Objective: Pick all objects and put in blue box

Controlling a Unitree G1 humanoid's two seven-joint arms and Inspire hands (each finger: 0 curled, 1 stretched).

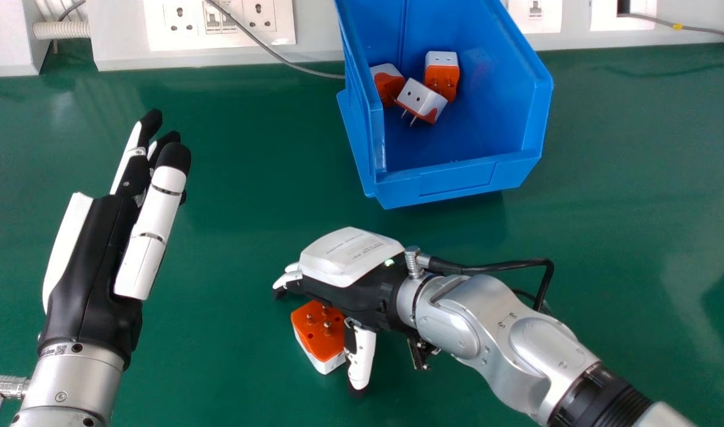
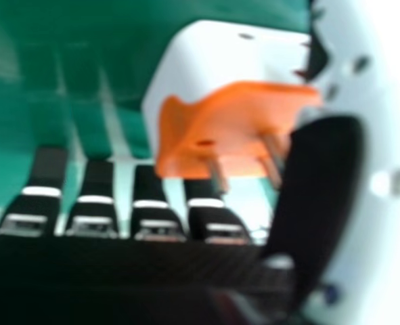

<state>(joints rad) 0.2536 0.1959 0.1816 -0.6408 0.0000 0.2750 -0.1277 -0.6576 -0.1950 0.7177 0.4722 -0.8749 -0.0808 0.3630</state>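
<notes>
My right hand (image 1: 344,267) is low over the table, back upward, around an orange and white plug adapter (image 1: 323,332) whose pins point up. The adapter sits between thumb and fingers. In the right hand view, the fingers of my right hand (image 2: 147,196) extend fairly straight beneath the adapter (image 2: 200,88), with the thumb at its side. Contact is unclear. The blue box (image 1: 450,185) stands at the back and holds three similar adapters (image 1: 421,98). My left hand (image 1: 101,249) is open above the table at the left, holding nothing.
A green table (image 1: 249,196) spreads beneath everything. White socket panels (image 1: 219,40) line the back edge, and a grey cable (image 1: 273,54) runs down beside the box's left side. The right forearm (image 1: 474,332) crosses the lower right of the head view.
</notes>
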